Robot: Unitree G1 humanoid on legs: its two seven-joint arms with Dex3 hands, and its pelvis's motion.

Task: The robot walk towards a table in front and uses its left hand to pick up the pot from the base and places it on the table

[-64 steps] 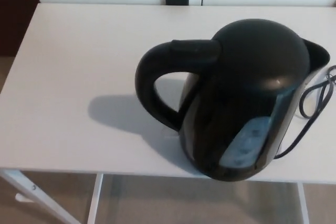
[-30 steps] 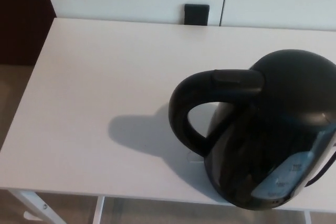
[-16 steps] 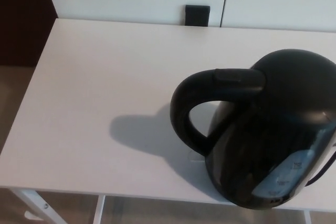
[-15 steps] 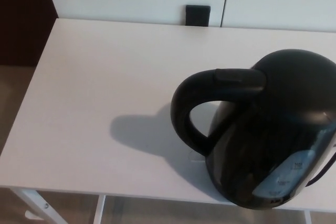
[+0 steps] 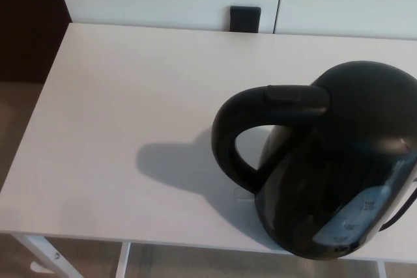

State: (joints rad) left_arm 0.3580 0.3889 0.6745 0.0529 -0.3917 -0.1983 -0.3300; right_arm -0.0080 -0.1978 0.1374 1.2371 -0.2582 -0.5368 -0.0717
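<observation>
So the pot (image 5: 339, 161) is a black electric kettle sitting upright on the right side of the white table (image 5: 130, 96), close to the front edge and partly cut off by the right side of the frame. Its big loop handle (image 5: 223, 136) sticks out toward the left, which is handy since that's the side the left hand comes from. There's a pale water-level window (image 5: 355, 219) low on the near side. I can't actually see the base, since the pot's own body hides whatever's under it, so I can't say for sure it's sitting on one.

Neither hand shows anywhere in the head view, left or right, so there's no telling how their fingers are set, and nothing is holding the pot.

My read is that the walk-up is about done and the reach has started. The next move needs the left hand to come in from the left, slip its fingers through the handle loop, close around it, lift straight up, then set the pot down on the bare tabletop to the left, where its shadow (image 5: 176, 167) falls. There's plenty of free room there.

Farther out there's a small black plate (image 5: 245, 19) on the white wall behind the table, and a table leg (image 5: 39, 252) at the bottom left.
</observation>
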